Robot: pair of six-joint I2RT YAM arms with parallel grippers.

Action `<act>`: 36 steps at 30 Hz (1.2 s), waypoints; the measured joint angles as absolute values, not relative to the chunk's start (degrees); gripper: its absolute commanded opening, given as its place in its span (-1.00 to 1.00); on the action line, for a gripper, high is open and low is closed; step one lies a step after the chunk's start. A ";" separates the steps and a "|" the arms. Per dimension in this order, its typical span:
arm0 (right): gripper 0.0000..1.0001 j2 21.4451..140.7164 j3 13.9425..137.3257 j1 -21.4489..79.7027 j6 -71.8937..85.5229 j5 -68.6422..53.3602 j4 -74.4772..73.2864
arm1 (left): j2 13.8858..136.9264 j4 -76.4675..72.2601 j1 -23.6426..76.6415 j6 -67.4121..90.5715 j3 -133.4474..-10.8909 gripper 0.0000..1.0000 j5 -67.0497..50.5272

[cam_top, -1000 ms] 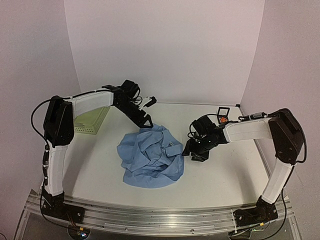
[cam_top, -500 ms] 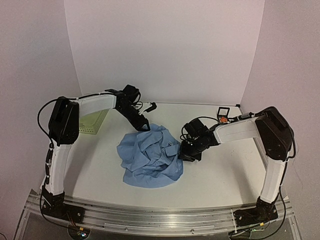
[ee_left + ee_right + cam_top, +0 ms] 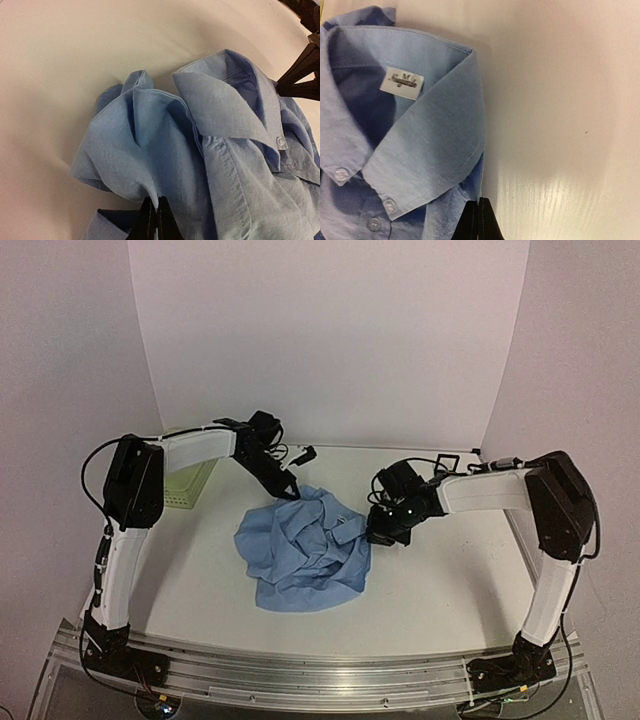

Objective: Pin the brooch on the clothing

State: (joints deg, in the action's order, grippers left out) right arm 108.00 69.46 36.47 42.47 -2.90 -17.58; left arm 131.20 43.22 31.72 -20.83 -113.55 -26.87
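The clothing [image 3: 300, 552], a light blue collared shirt, lies crumpled in the middle of the table. My left gripper [image 3: 292, 495] is at its far edge, shut on a raised fold of fabric [image 3: 142, 150] that runs down between the black fingertips [image 3: 148, 220]. At the shirt's right edge my right gripper [image 3: 376, 536] is shut on the hem [image 3: 479, 185] just below the collar [image 3: 435, 145], where a white label [image 3: 401, 83] shows. The left wrist view shows the shirt's collar [image 3: 225, 110] and a button. The brooch does not show in any view.
A pale green basket [image 3: 186, 483] stands at the back left beside the left arm. A small black square box [image 3: 447, 461] sits at the back right behind the right arm. White walls close the table's back and sides.
Both grippers have closed on the shirt. The right arm moved left to the shirt's right edge, and the left gripper came down onto the far fold. The shirt has shifted slightly.
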 measured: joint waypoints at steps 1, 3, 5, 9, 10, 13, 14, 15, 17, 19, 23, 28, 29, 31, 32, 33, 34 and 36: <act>-1.00 107.15 70.22 36.06 41.88 -2.40 -18.27 | 131.11 42.94 31.66 -20.43 -113.90 -1.00 -26.92; -1.00 105.14 72.12 35.22 40.47 -0.95 -19.46 | 130.41 41.92 31.33 -19.45 -114.10 -1.00 -26.77; -1.00 102.78 74.13 34.48 38.70 0.92 -20.59 | 128.75 40.95 30.67 -19.18 -114.03 -1.00 -26.08; -1.00 98.25 78.61 33.62 34.69 4.35 -22.07 | 122.20 37.77 29.29 -20.62 -112.15 -1.00 -24.02; -1.00 97.34 80.08 33.54 33.48 5.08 -22.61 | 119.94 36.71 29.02 -21.25 -111.32 -1.00 -23.49; -1.00 96.09 86.96 33.52 29.17 7.04 -24.63 | 113.32 33.66 28.65 -23.26 -110.08 -1.00 -21.72; -1.00 96.06 89.29 33.52 27.98 7.60 -24.99 | 111.37 32.36 28.68 -23.97 -110.10 -1.00 -21.11; -1.00 96.05 91.83 33.54 26.62 8.08 -25.29 | 109.69 31.08 28.71 -24.52 -110.12 -1.00 -20.66; -1.00 96.05 97.35 33.57 23.95 9.16 -26.31 | 106.75 28.44 28.75 -25.55 -110.29 -1.00 -19.44; -1.00 96.12 103.97 33.57 21.47 9.99 -27.59 | 104.61 25.78 28.90 -26.29 -110.79 -1.00 -18.28; -1.00 96.73 118.79 33.56 17.43 10.60 -28.92 | 101.95 21.12 28.93 -27.12 -111.70 -1.00 -15.51; -1.00 96.90 134.43 33.81 15.18 8.49 -28.44 | 97.73 19.95 28.93 -25.68 -111.85 -1.00 -14.29; -1.00 96.77 136.25 34.04 15.08 7.76 -28.14 | 96.39 20.20 28.93 -24.81 -111.85 -1.00 -14.49; -1.00 96.23 138.23 35.02 15.09 5.87 -27.27 | 93.23 21.28 29.07 -22.95 -111.85 -1.00 -15.56; -1.00 95.87 138.66 35.90 15.18 4.85 -26.86 | 91.37 21.93 29.27 -21.98 -111.82 -1.00 -16.22; -1.00 95.49 138.78 37.04 15.32 3.83 -26.54 | 89.33 22.57 29.59 -20.97 -111.75 -1.00 -16.89; -1.00 95.16 138.84 38.35 15.51 3.07 -26.30 | 87.31 23.18 30.02 -19.65 -111.62 -1.00 -17.67; -1.00 94.72 138.75 41.91 16.34 1.98 -26.06 | 82.55 25.12 31.28 -15.63 -110.65 -1.00 -19.23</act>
State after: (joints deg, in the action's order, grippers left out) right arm 94.72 138.75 41.91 16.34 1.98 -26.06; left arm 82.55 25.12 31.28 -15.63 -110.65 -19.23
